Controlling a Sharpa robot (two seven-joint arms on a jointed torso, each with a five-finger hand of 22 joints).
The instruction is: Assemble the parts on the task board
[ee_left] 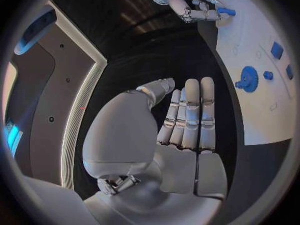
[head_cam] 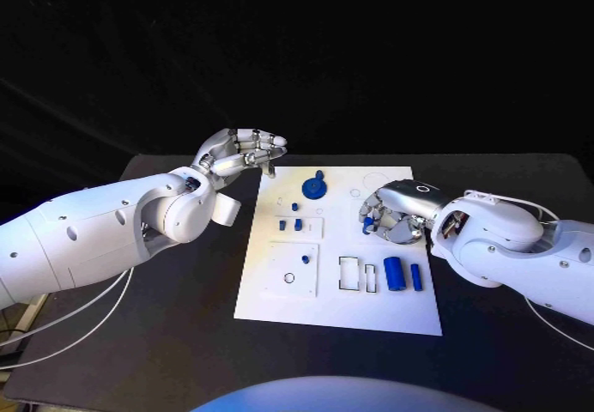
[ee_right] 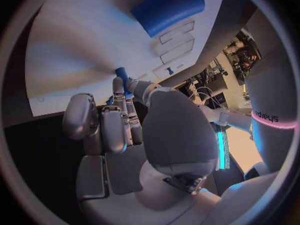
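Note:
The white task board (head_cam: 334, 305) lies in the middle of the black table. My right hand (head_cam: 394, 210) hovers over the board's right side and pinches a small blue peg (head_cam: 367, 226) between thumb and finger; the peg (ee_right: 121, 77) points down at the board. A blue gear (head_cam: 314, 185) sits near the board's far edge, with four small blue pieces (head_cam: 290, 225) in front of it. A large blue cylinder (head_cam: 394, 273) and a thinner one (head_cam: 416, 275) lie at the right. My left hand (head_cam: 241, 153) is raised off the board's far left corner, its fingers (ee_left: 190, 112) holding nothing.
Two rectangular slots (head_cam: 356, 274) are cut into the board beside the cylinders. A raised white block with a round hole (head_cam: 290, 269) sits on the board's left half. Bare black table (head_cam: 161, 343) surrounds the board. A white cable (head_cam: 75, 313) hangs under my left arm.

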